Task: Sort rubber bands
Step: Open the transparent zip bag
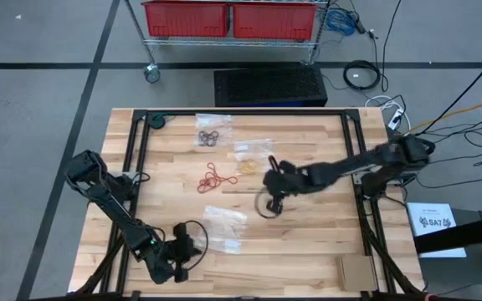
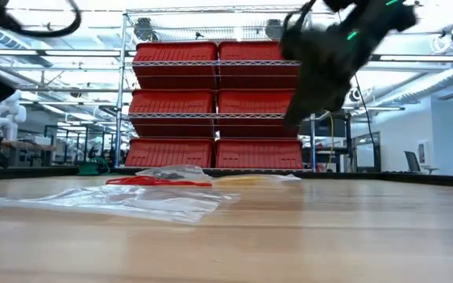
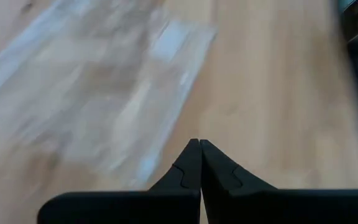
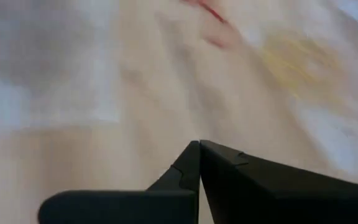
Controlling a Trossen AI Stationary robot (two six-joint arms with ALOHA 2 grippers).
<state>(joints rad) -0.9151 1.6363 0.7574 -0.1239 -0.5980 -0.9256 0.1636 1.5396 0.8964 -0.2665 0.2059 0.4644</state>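
From above, the wooden table (image 1: pixel 308 251) carries 3 heaps of rubber bands: black rubber bands (image 1: pixel 208 136) on a clear bag at the far side, red rubber bands (image 1: pixel 212 177) nearer the middle, and tan rubber bands (image 1: pixel 249 163) on another clear bag just beside the red ones. The right gripper (image 1: pixel 272 194) hangs over the table's middle, with the tan heap just beyond its tip and the red heap off to one side of it. The left gripper (image 1: pixel 189 251) sits at the near edge, right beside an empty clear bag (image 1: pixel 224 227). This view is too distant to read either pair of jaws.

The low view adds height: the right gripper (image 2: pixel 299 110) is clear of the tabletop, tilted downward, while the red heap (image 2: pixel 152 181) and tan heap (image 2: pixel 246 179) lie flat far behind the crumpled clear bag (image 2: pixel 132 200). The black heap is not visible here.

The left wrist view shows what the others cannot: the left gripper (image 3: pixel 199 144) has its jaws pressed together with nothing between them, the clear bag (image 3: pixel 92 93) blurred ahead.

The right wrist view shows the right gripper (image 4: pixel 199 144) likewise closed and empty, with a red smear (image 4: pixel 207 12) and a yellowish smear (image 4: pixel 297 59) ahead of the tips.
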